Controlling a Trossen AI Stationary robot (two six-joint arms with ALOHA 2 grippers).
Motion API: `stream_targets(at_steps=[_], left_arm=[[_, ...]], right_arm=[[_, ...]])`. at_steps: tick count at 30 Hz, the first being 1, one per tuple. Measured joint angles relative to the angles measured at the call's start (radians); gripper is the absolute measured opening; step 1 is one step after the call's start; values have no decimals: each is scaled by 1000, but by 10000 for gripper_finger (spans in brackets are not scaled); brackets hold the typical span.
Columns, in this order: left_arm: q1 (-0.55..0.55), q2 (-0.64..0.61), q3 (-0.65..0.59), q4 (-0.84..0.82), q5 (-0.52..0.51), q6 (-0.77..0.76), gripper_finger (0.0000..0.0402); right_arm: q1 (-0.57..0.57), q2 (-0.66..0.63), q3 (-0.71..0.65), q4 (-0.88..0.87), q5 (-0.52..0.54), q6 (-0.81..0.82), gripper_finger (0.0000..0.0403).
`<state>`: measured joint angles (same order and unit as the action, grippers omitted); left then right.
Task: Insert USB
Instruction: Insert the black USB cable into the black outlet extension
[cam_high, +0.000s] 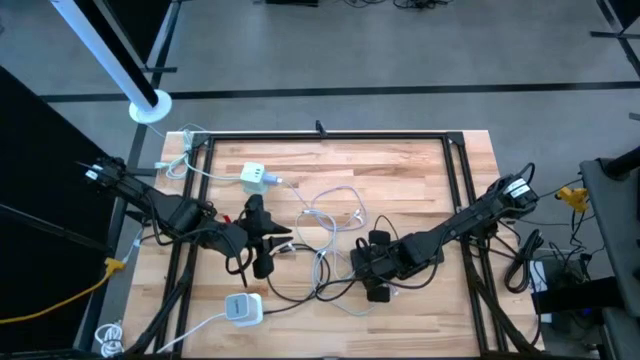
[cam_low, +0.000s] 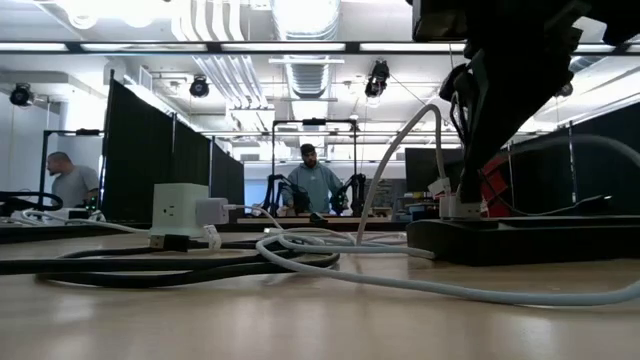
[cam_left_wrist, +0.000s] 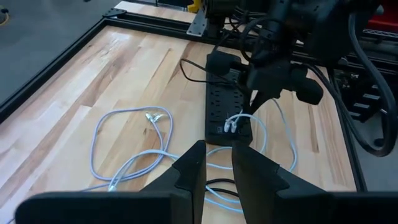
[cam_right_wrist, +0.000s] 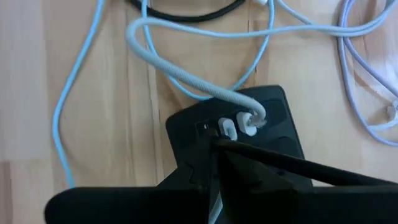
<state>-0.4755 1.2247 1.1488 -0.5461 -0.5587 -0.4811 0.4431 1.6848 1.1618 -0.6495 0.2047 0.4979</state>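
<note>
The right end effector (cam_high: 378, 268) has its fingers pressed together, holding nothing visible, low over the end of the black power strip (cam_left_wrist: 227, 102) near the middle of the table (cam_high: 400, 170). In the right wrist view, two white USB plugs (cam_right_wrist: 239, 124) sit side by side in the strip's end face, one with a thick grey-white cable (cam_right_wrist: 180, 71) looping away over the wood. The fingertips lie just beside the plugs; whether they touch them is hard to tell.

The left end effector (cam_high: 262, 240) hovers toward the table's left half, its fingers (cam_left_wrist: 189, 171) nearly together with a narrow gap between them. Nothing can be seen in that gap.

Count: two arms, one black power strip, two plugged USB ends, two white charger blocks, one at the back left (cam_high: 257, 178) and one at the front left (cam_high: 242, 308). A loose white cable (cam_high: 335, 205) coils between the arms, and black cords (cam_high: 300, 290) run there too. How many separate cables make up the tangle is unclear.

In the low view the right arm fills the upper right and is cut off by the frame; two people stand far off in the room behind.

The back right part of the table is bare wood, bounded by a black frame rail (cam_high: 330, 134). The front edge is mostly bare wood.
</note>
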Motion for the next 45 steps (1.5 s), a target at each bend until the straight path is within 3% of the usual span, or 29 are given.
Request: stream_targets(at_steps=[29, 45], left_arm=[[-1, 0, 0, -1, 0, 0, 64], [-1, 0, 0, 8, 0, 0, 64]], right_arm=[[5, 5, 10, -53, -7, 11, 2], [-3, 57, 8, 6, -13, -35, 1]])
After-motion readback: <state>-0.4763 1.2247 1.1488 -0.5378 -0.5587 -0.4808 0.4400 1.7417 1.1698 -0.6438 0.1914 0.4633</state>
